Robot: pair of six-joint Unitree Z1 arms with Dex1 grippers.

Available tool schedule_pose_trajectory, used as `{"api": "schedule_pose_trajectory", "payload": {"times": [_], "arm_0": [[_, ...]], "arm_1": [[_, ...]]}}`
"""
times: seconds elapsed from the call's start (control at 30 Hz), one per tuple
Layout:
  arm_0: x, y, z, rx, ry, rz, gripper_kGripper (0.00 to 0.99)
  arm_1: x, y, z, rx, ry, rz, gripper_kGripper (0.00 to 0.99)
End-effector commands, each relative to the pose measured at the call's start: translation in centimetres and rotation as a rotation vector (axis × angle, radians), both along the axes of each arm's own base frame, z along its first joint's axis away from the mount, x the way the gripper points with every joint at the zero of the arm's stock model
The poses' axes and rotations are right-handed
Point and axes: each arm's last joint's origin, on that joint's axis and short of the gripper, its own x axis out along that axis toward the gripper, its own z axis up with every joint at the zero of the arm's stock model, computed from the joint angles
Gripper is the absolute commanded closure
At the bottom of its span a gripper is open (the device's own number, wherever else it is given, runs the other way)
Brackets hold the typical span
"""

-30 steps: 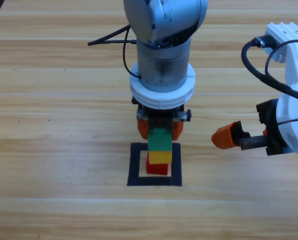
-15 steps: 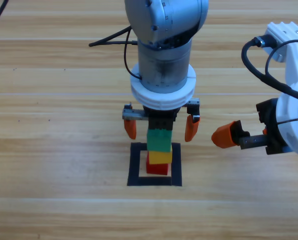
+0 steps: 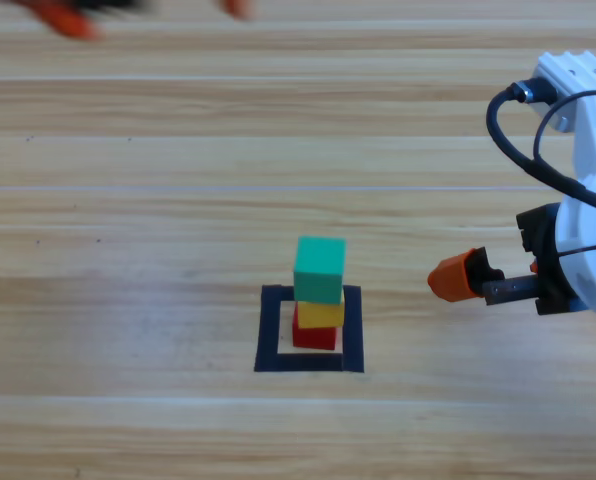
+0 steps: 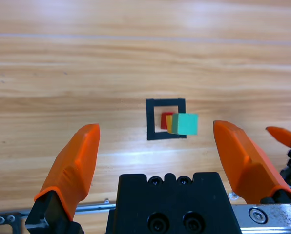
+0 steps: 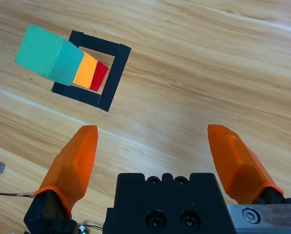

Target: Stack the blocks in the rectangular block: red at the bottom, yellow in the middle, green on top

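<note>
High view puts the green [image 3: 319, 268] cube on top of the yellow [image 3: 320, 313] cube, which sits on the red [image 3: 314, 335] cube, all three standing free inside the rectangular block [image 3: 269, 330] of dark tape. That order matches what the task asks for, so by my judgement the stacking itself is finished. The tower looks slightly stepped, the green cube offset a little from the ones beneath it, but nothing touches it and it stands on its own.

The left gripper [image 4: 154, 146] looks down on the stack from well above, its jaws spread wide with nothing between them; in the high view only orange tips show at the top edge. Being so far off makes sense if the tower is to stand undisturbed.

The right gripper [image 5: 155, 153] waits to the right of the tape outline, well apart from the cubes, jaws likewise spread and empty. Its wrist view sees the stack from the side, leaning away across the wooden table [image 3: 128, 250]. Held clear like this, it poses no risk of knocking the blocks.
</note>
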Motion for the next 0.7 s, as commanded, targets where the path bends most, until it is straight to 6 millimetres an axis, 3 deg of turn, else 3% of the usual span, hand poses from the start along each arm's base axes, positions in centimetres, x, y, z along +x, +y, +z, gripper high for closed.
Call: {"api": "schedule_pose_trajectory", "payload": {"times": [0.03,0.13,0.27,0.33,0.5,0.7], "arm_0": [[-4.2,4.1,-1.8,0.009,-0.098,-0.018,0.000],[-6.2,7.0,-5.6,-0.025,-0.175,-0.073,0.000],[-9.1,13.4,-12.2,-0.082,-0.316,-0.152,0.000],[-9.8,15.2,-14.0,-0.076,-0.346,-0.177,0.000],[-11.3,18.2,-16.7,-0.059,-0.379,-0.212,0.000],[-11.5,18.6,-17.2,-0.045,-0.388,-0.229,0.000]], "arm_1": [[0.6,-0.8,-0.8,-0.035,-0.013,-0.035,0.000],[0.7,-0.8,-0.8,-0.033,-0.013,-0.034,0.000],[0.7,-0.7,-1.1,-0.038,-0.011,-0.032,0.000],[0.7,-0.7,-1.1,-0.038,-0.011,-0.031,0.000],[0.7,-0.7,-1.2,-0.038,-0.014,-0.032,0.000],[0.7,-0.7,-1.2,-0.036,-0.014,-0.032,0.000]]}}
